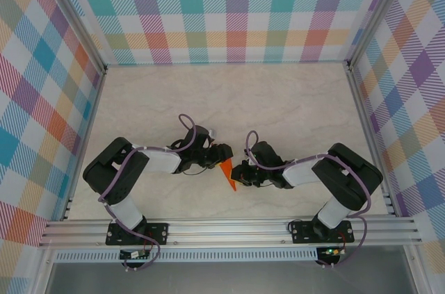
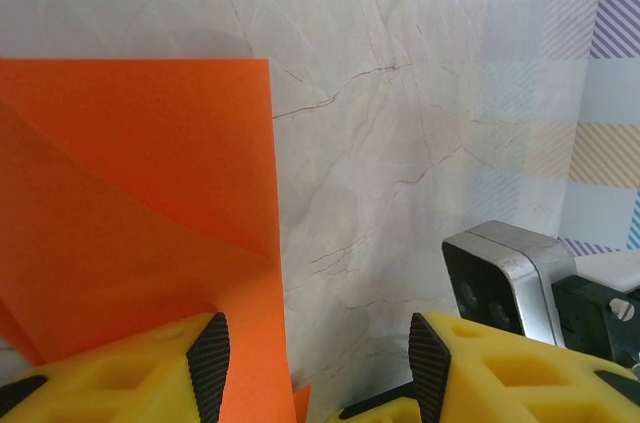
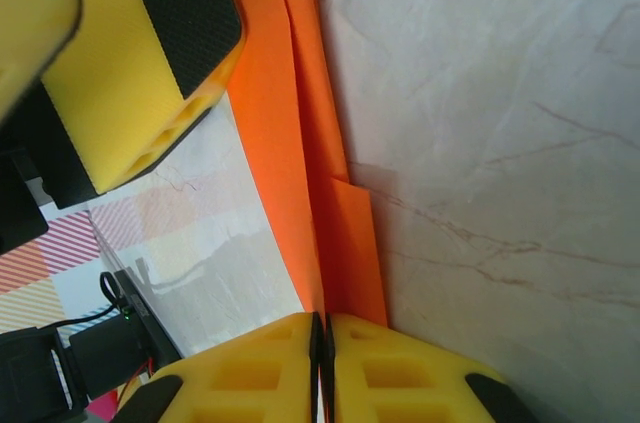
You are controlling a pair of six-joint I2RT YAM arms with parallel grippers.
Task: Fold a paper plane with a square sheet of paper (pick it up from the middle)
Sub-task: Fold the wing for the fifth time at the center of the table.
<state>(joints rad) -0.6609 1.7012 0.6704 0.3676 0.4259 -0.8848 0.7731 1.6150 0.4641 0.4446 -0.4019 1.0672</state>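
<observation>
Thin, floppy and easily crumpled, the creased orange paper (image 3: pixel 300 143) hangs pinched in the closed right end effector (image 3: pixel 322 343), just right of the open left end effector (image 2: pixel 318 358); best gripped along its folded edge.

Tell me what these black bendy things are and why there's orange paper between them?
They are two robot arms bolted to a table. One picture looks down from above; the other two come from small cameras on each wrist. Each arm ends in an end effector with two yellow fingers. The orange paper, already partly folded, sits between them. The right end effector is pinched shut on the paper's edge. The left end effector is open, with the paper against one finger. They are folding a paper plane.
</observation>
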